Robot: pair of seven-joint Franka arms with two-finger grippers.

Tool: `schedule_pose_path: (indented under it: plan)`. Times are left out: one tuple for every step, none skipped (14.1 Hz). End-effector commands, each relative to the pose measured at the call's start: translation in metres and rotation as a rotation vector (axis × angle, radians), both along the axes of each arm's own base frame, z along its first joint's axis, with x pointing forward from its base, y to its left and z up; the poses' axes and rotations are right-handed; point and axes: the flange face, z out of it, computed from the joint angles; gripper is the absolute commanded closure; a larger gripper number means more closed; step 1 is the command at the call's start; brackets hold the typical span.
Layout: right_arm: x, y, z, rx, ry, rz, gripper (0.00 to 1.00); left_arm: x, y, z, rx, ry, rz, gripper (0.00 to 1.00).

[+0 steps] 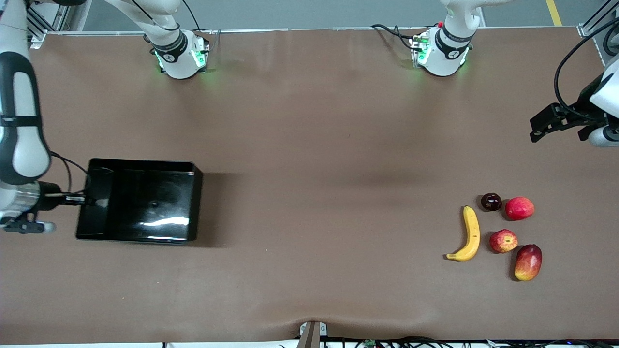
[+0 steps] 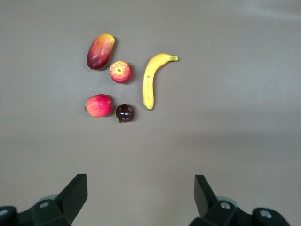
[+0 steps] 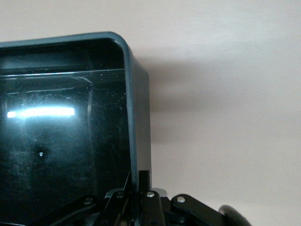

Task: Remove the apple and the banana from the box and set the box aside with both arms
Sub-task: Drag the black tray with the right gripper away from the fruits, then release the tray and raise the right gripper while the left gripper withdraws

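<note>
Right gripper (image 1: 86, 199) clamped on end wall of shallow glossy black plastic box (image 1: 140, 200), empty, at right arm's table end; held off the table, best lowered level. Left gripper (image 1: 541, 126) wide open, empty, waiting above table. Curved yellow banana (image 1: 469, 235), small red streaked apple (image 1: 503, 240) out on table.

Bright overhead light glares off the box (image 1: 140, 200), casting soft shadows.
</note>
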Motion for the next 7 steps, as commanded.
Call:
schedule_pose_path:
  plan:
    - [-0.026, -0.014, -0.023, 0.001, -0.036, 0.055, 1.00, -0.009, -0.005, -0.001, -0.011, 0.009, 0.005, 0.00]
    - [-0.032, -0.016, -0.036, -0.003, -0.040, 0.053, 1.00, -0.009, -0.005, -0.004, -0.011, 0.015, 0.010, 0.00]
    - [-0.037, -0.014, -0.045, -0.002, -0.037, 0.047, 1.00, -0.010, -0.005, -0.006, -0.010, 0.016, 0.022, 0.00]
    - [-0.040, -0.014, -0.052, -0.003, -0.041, 0.044, 1.00, -0.014, -0.004, -0.002, -0.010, 0.008, 0.031, 0.00]
    - [-0.040, -0.015, -0.054, -0.011, -0.054, 0.042, 1.00, -0.016, -0.005, -0.002, -0.011, 0.009, 0.033, 0.00]
    - [-0.041, -0.018, -0.056, -0.011, -0.054, 0.037, 1.00, -0.020, -0.006, -0.006, -0.008, 0.016, 0.042, 0.00]
    - [-0.045, -0.027, -0.057, -0.011, -0.053, 0.021, 1.00, -0.026, -0.007, -0.009, -0.005, 0.021, 0.042, 0.00]
